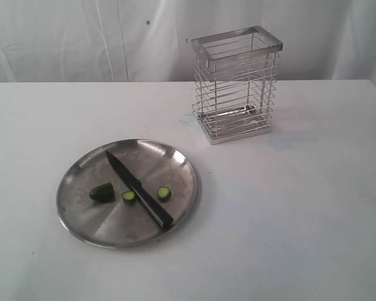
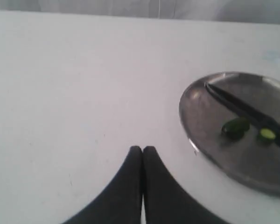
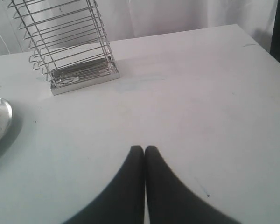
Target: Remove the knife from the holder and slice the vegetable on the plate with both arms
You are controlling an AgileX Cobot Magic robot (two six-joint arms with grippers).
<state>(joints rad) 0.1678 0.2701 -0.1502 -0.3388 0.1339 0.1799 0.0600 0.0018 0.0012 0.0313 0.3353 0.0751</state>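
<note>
Left wrist view | left end effector (image 2: 143, 150) clenched, empty | right end effector (image 3: 144, 149) clenched, empty

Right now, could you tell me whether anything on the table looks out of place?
Only the knife: it lies diagonally across the plate between the cucumber pieces, not in the wire holder.

I saw a white table (image 1: 288, 219) filling most of the view, its surface matte, with a faint bluish smudge (image 1: 287, 142) on it. Behind its far edge hung a white cloth backdrop (image 1: 81, 37), creased in soft vertical folds, and it showed in both wrist views too.
</note>
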